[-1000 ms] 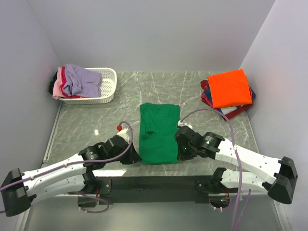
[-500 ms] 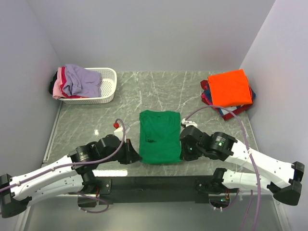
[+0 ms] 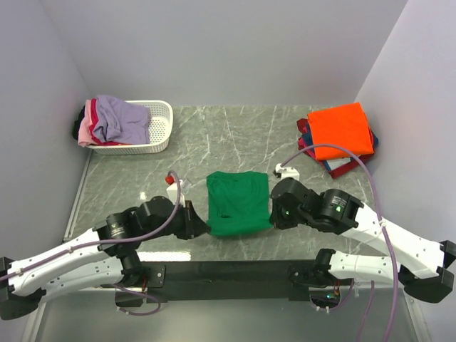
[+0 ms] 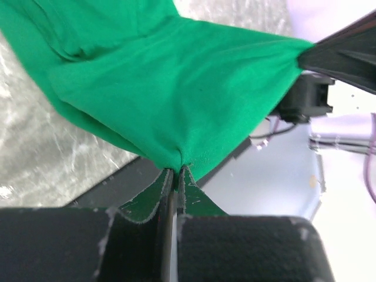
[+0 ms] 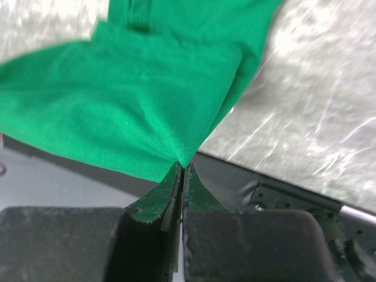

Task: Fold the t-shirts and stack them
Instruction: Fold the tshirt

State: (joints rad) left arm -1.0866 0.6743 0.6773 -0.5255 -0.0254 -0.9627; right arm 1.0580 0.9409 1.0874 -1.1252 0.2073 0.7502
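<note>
The bright green t-shirt (image 3: 237, 203) lies partly folded at the near centre of the grey marbled tabletop (image 3: 235, 135), between the two arms. Its near edge is raised off the surface and held at both near corners, while its far part rests flat on the tabletop. The left claw (image 3: 205, 228) is clamped on the near-left corner. In the left wrist view its fingers (image 4: 141, 205) are pressed together with a pinch of green cloth between the tips. From there the fabric runs taut towards the opposite corner. The right claw (image 3: 271, 218) is clamped on the near-right corner. In the right wrist view its fingers (image 5: 155, 205) are closed on a gathered point of cloth, and the shirt spreads away from the tips above the near edge of the tabletop. At the far right corner a folded orange t-shirt (image 3: 340, 130) tops a stack, with red cloth (image 3: 305, 144) showing at the stack's left edge beneath it. At the far left a white slotted basket (image 3: 160, 132) holds unfolded garments. A lavender t-shirt (image 3: 117, 117) lies uppermost, and pink cloth (image 3: 85, 132) hangs over the left rim.
</note>
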